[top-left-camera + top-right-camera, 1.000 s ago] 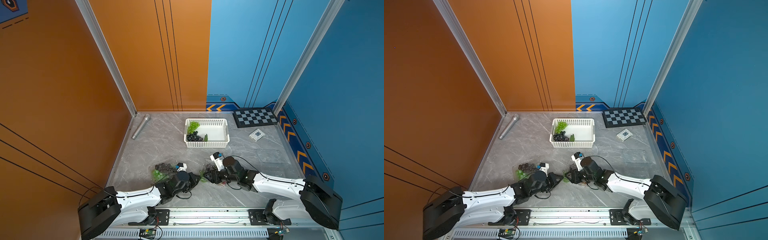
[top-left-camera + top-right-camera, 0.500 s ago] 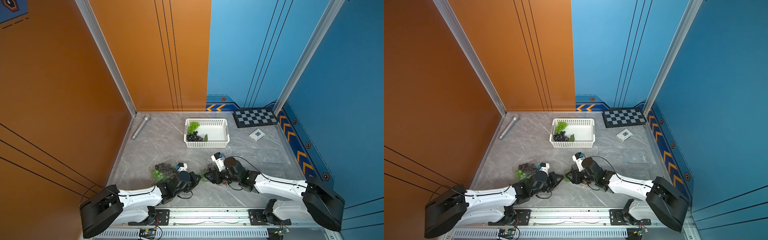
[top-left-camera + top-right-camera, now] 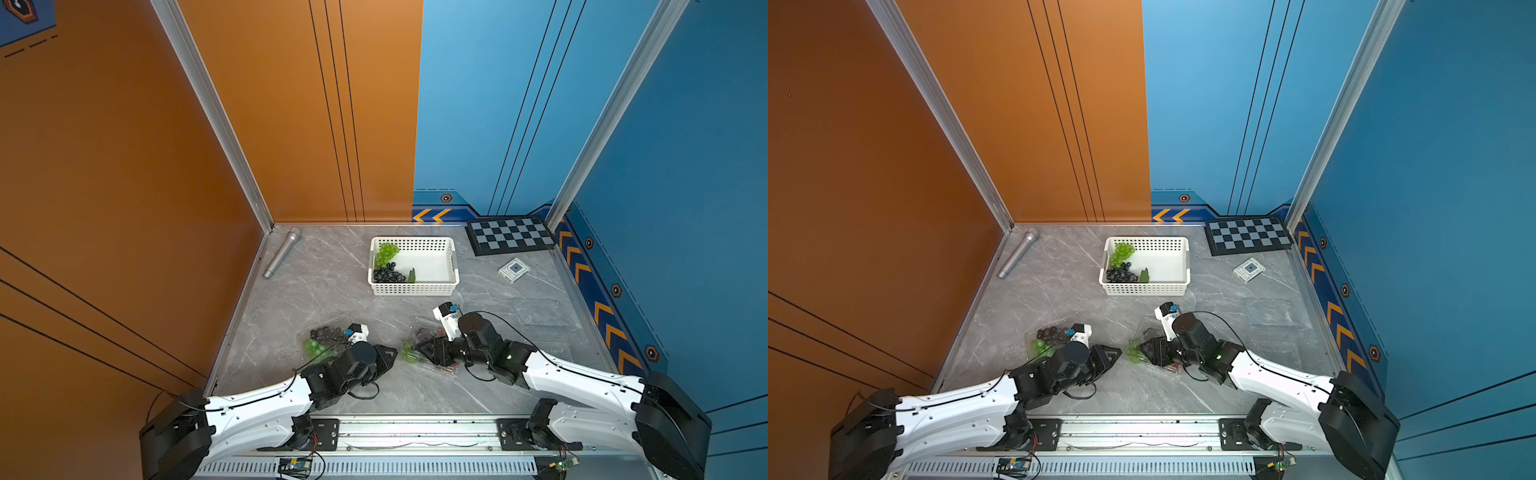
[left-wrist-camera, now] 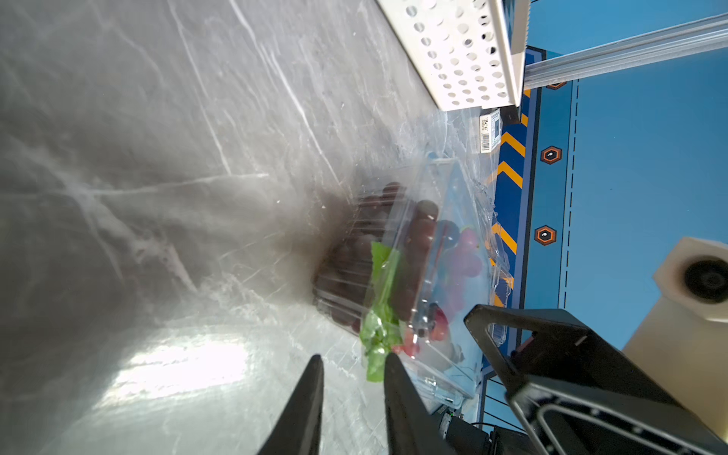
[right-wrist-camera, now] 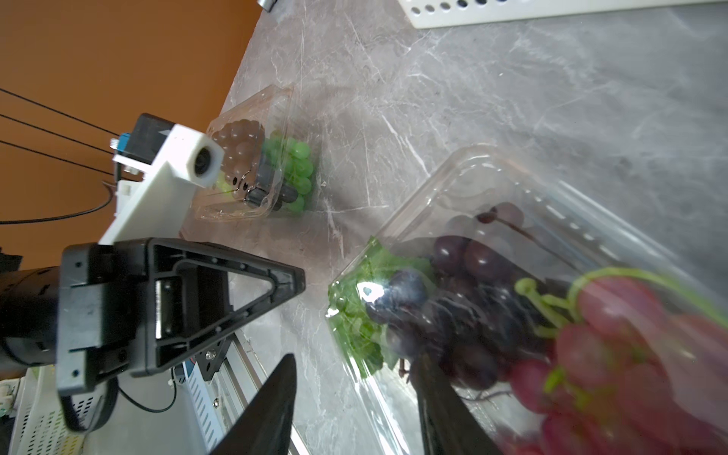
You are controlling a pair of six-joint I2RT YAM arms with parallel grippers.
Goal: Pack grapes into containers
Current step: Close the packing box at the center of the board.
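A clear container [image 3: 432, 332] near the front middle holds dark and pinkish-red grapes [image 5: 484, 315] with green leaves [image 4: 380, 335]. My right gripper [image 3: 420, 350] [image 5: 354, 370] is open and straddles its near edge. One finger shows through the plastic, the other stands over bare table. My left gripper [image 3: 394, 353] [image 4: 354, 360] points at the same container from the left. Its jaws are slightly open with nothing between them, and a leaf lies just past one tip. A second container [image 3: 328, 338] behind the left wrist holds dark and green grapes [image 5: 291, 169].
A white basket [image 3: 452, 257] at the back holds green grapes [image 3: 387, 250] and dark grapes [image 3: 387, 275]. An empty clear container [image 3: 544, 318] lies to the right. Further off are a silver microphone [image 3: 282, 253], a checkerboard [image 3: 511, 241] and a small box [image 3: 514, 270].
My left gripper's jaws have parted a little. The right wrist has shifted slightly to the right. The containers and grapes have not visibly moved.
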